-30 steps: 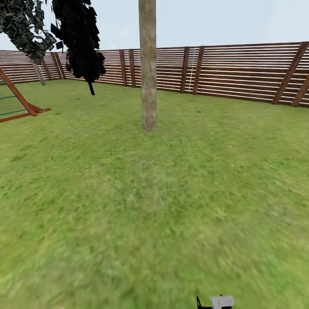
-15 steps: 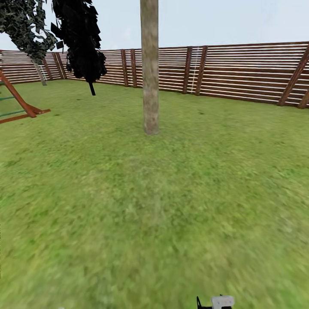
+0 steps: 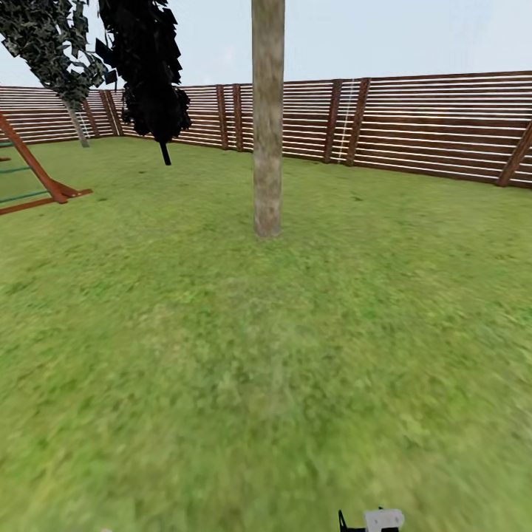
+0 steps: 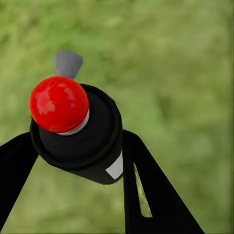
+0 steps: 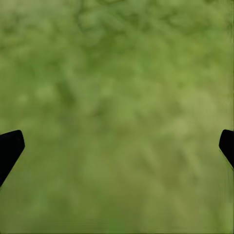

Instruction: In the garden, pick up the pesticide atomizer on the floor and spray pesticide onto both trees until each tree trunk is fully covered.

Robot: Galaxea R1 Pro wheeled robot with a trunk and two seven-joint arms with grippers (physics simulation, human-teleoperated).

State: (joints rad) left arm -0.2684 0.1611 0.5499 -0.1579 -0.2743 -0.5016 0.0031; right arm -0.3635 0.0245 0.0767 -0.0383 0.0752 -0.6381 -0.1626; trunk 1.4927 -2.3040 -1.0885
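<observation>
The pesticide atomizer (image 4: pixel 83 141), a dark bottle with a red ball on top and a white label, sits between the black fingers of my left gripper (image 4: pixel 78 144), which is shut on it over blurred grass. My right gripper (image 5: pixel 119 144) is open, with only lawn between its two black fingertips. In the head view, one tree with a thick grey-brown mottled tree trunk (image 3: pixel 267 133) rises straight ahead from the garden lawn, several metres off. I see no white specks of pesticide on its bark.
A brown slat fence (image 3: pixel 414 125) closes the far side of the lawn. A dark columnar tree (image 3: pixel 148 66) and a small leafy tree (image 3: pixel 52 44) stand at the back left, near a red-brown wooden frame (image 3: pixel 37 177). A small grey robot part (image 3: pixel 383 519) shows at the bottom edge.
The whole head view has shifted: the trunk now appears slightly larger and further right, so the camera has moved toward it. Both grippers look unchanged.
</observation>
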